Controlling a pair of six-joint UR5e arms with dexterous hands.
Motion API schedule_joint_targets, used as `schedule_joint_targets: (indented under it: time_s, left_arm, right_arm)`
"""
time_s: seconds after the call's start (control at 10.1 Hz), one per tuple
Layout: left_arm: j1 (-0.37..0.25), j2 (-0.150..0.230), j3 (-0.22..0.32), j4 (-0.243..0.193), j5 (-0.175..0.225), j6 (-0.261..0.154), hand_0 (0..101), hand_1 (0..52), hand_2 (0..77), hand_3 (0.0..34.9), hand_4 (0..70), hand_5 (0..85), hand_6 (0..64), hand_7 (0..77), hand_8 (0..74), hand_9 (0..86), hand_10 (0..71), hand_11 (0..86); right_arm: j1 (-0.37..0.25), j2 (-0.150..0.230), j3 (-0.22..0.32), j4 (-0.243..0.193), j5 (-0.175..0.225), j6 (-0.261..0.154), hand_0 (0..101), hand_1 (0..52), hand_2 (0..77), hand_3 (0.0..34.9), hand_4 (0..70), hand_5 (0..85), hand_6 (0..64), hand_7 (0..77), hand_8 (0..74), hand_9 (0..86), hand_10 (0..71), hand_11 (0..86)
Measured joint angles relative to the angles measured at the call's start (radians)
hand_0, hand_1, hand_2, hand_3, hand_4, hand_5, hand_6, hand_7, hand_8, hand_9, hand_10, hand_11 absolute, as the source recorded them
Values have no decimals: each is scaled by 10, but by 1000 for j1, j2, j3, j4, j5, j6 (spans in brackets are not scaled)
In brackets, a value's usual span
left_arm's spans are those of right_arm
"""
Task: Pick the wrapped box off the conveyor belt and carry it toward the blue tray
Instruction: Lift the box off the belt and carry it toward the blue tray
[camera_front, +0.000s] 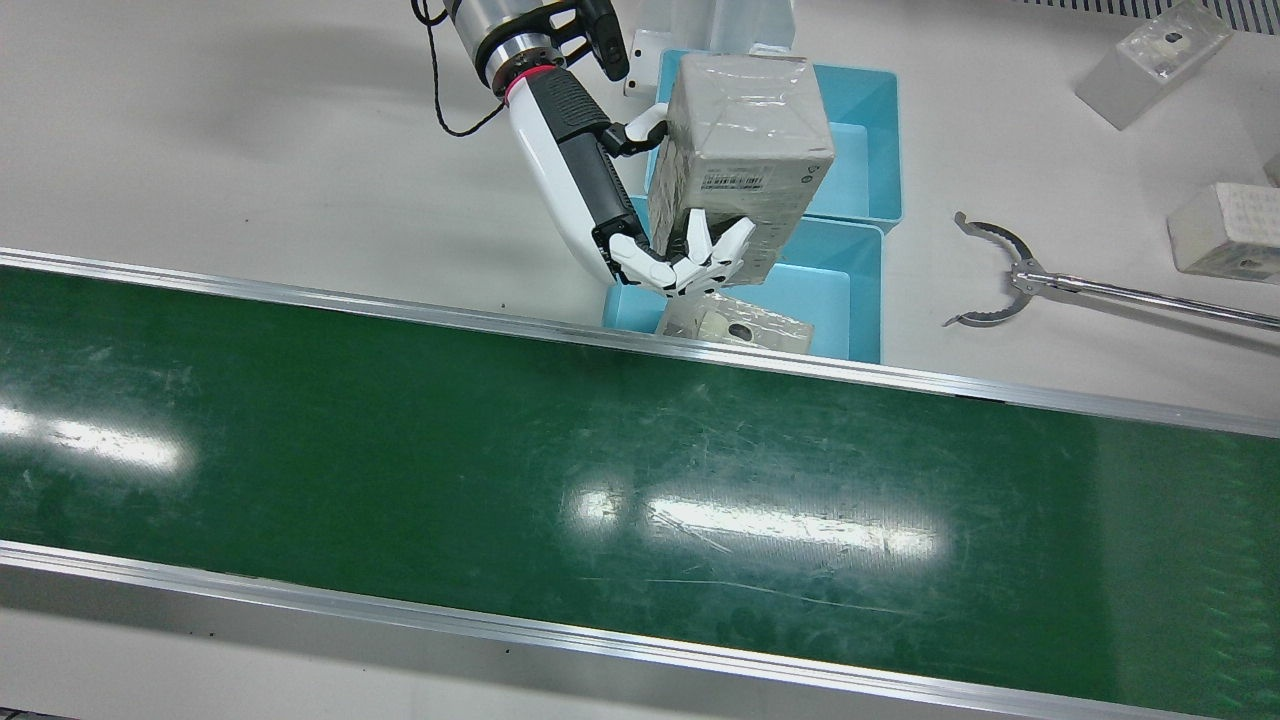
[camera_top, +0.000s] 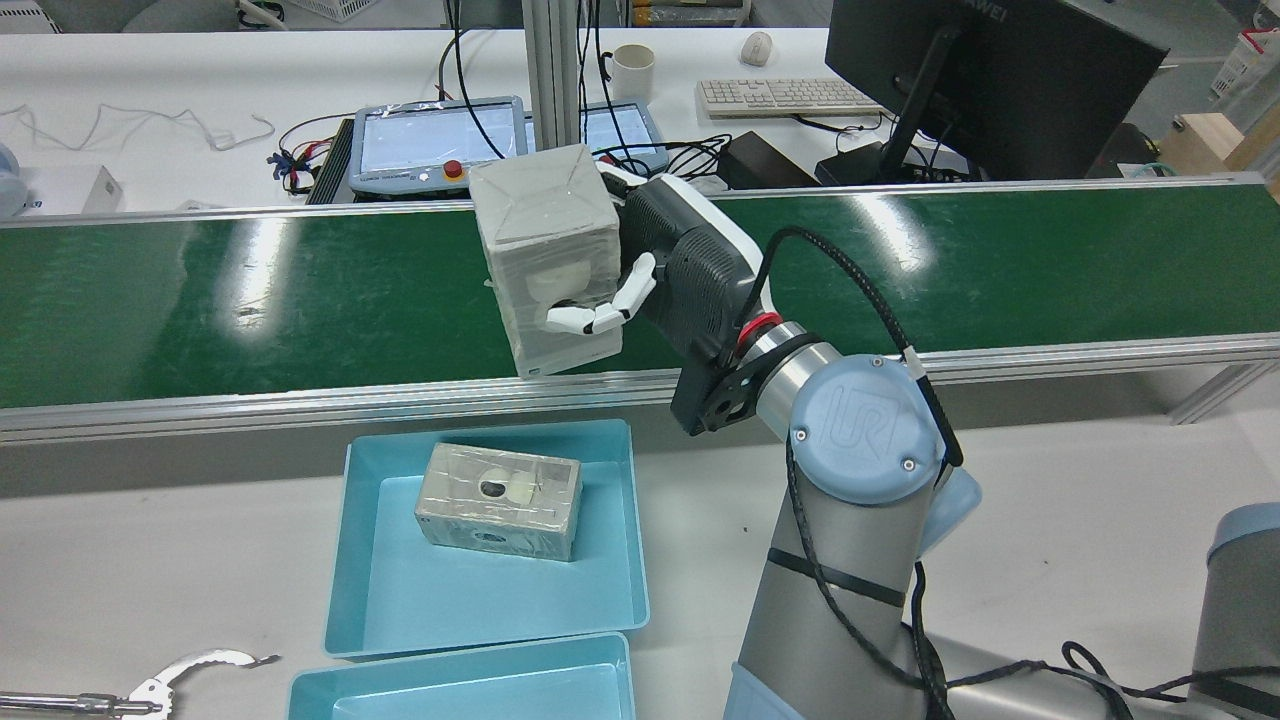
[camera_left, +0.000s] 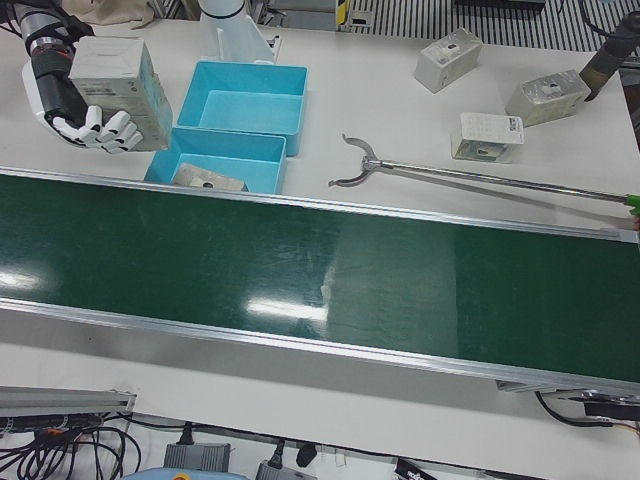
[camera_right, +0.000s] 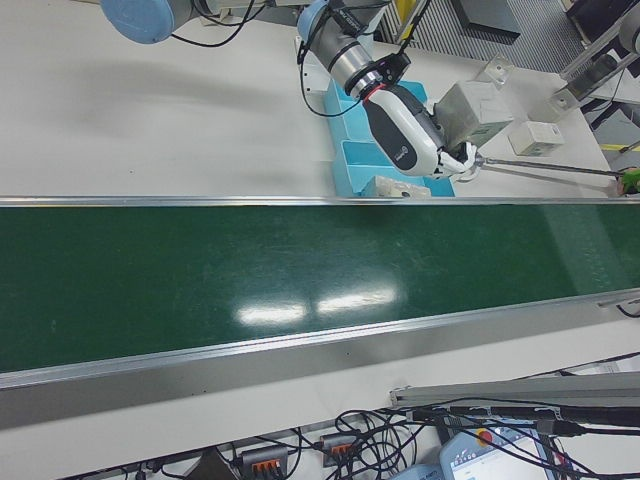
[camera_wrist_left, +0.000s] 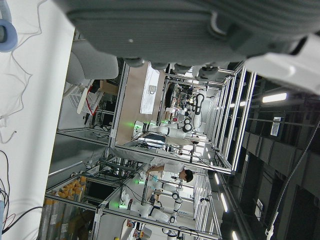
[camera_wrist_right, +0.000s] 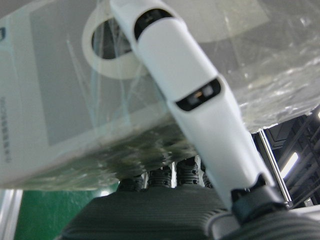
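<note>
Front view: the right hand grips the wrapped box, lifted clear of the belt, above the blue tray. Its film looks slippery, so opposite faces seem the best hold.

Rear view: below the hand, the tray holds another box; the neighbouring tray looks empty.

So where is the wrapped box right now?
The wrapped box is off the belt, held in the right hand, up in the air near the conveyor's edge above the blue tray in the rear view.
</note>
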Motion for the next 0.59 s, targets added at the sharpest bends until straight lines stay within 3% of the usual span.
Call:
schedule_joint_targets:
  time_s: [0.1, 0.2, 0.3, 0.4, 0.49, 0.59]
  left_arm:
    - [0, 0, 0, 0, 0, 0, 0, 0, 5, 0, 0, 11, 5, 5, 5, 0, 5, 5]
    - [0, 0, 0, 0, 0, 0, 0, 0, 5, 0, 0, 11, 5, 5, 5, 0, 5, 5]
    - [0, 0, 0, 0, 0, 0, 0, 0, 5, 0, 0, 11, 0, 5, 5, 5, 5, 5]
    - [0, 0, 0, 0, 0, 0, 0, 0, 5, 0, 0, 11, 5, 5, 5, 0, 5, 5]
    - [0, 0, 0, 0, 0, 0, 0, 0, 5, 0, 0, 11, 5, 5, 5, 0, 5, 5]
    - [0, 0, 0, 0, 0, 0, 0, 0, 5, 0, 0, 11, 5, 5, 5, 5, 5, 5]
  right_arm:
    - [-20, -2, 1, 1, 1, -3, 551, 27, 409, 0, 240, 704, 464, 295, 442, 398, 316, 382]
    - [-43, -2, -1, 8, 1, -4, 512, 27, 409, 0, 180, 644, 447, 245, 371, 360, 218, 300]
    - [-75, -2, -4, 21, -2, -7, 534, 27, 409, 0, 164, 518, 393, 191, 284, 267, 98, 207]
    - [-106, 0, -6, 29, -9, -10, 577, 142, 382, 0, 180, 382, 305, 98, 164, 164, 0, 82]
    - [-128, 2, -5, 34, -23, -12, 577, 142, 382, 0, 180, 382, 305, 98, 164, 164, 0, 82]
    - [-141, 0, 0, 35, -38, -14, 498, 256, 278, 0, 185, 262, 65, 60, 0, 16, 0, 16]
